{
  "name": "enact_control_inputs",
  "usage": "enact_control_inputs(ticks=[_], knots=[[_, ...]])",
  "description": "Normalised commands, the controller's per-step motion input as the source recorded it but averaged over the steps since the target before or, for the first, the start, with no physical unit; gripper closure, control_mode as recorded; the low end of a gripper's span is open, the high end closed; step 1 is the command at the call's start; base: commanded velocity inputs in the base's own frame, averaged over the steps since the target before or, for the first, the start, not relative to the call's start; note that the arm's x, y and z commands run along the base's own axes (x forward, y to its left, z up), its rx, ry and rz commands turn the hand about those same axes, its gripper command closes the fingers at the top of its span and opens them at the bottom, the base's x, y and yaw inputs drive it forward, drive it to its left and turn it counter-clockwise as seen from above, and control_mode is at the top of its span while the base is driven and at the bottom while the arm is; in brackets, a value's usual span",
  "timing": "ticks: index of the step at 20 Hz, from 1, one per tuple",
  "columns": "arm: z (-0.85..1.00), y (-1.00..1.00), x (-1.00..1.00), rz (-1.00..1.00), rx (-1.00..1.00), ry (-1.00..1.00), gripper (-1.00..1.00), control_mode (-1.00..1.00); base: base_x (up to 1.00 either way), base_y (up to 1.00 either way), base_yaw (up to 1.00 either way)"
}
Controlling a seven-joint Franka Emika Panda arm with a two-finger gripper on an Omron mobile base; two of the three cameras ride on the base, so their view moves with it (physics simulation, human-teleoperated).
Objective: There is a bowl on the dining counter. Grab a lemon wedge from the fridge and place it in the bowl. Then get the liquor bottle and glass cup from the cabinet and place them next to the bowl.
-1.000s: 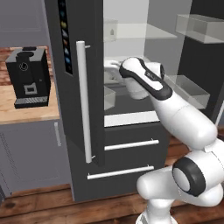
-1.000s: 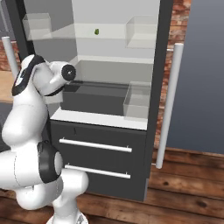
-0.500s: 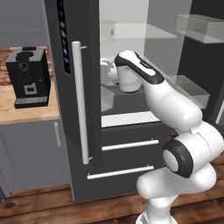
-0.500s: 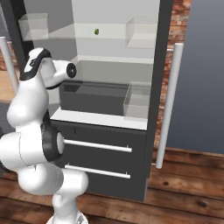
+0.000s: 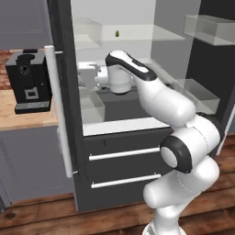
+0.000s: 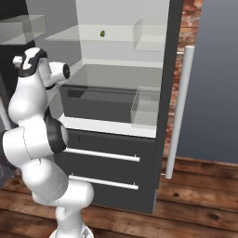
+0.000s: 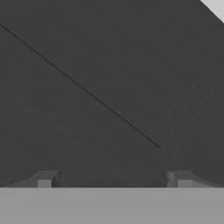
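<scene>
Dark wood flooring (image 6: pixel 200 186) runs under the fridge (image 5: pixel 114 183), which stands with its upper doors swung wide — my landmark for everything else. On a glass shelf (image 6: pixel 111 39) high inside the fridge, toward the back wall, sits a small green object (image 5: pixel 117 33) that I take to be the lemon wedge, though it is too small to make out its shape. Clear bins (image 6: pixel 146 108) hang on the inner walls of the fridge's open doors. Below the open compartment, two drawers carry long silver handles (image 5: pixel 124 153). To the left of the fridge, a black coffee machine (image 5: pixel 27 82) rests on a wood worktop (image 5: pixel 23 119) above grey cabinets.

My arm reaches into the fridge at mid height, well below the shelf holding the green object. The claw (image 7: pixel 113 179) is spread wide, its two tips (image 7: pixel 44 179) far apart and pinching nothing — the hand camera faces a dark grey surface with a diagonal seam.

To the right of the fridge, a brick wall (image 6: pixel 179 56) shows behind the door's tall silver handle (image 6: pixel 179 111).
</scene>
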Motion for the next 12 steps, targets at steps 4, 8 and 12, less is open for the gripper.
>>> enact_control_inputs(ticks=[4,8,12], knots=[[0.0,1.0,-0.34,0.17,0.0,0.0,-1.0,-1.0,0.0,0.0,0.0],[0.16,0.68,-0.15,0.03,0.0,-0.04,-1.0,-1.0,0.0,0.0,0.0],[0.52,-0.33,-0.23,-0.26,-0.14,-0.25,-1.0,-1.0,0.0,0.0,0.0]])
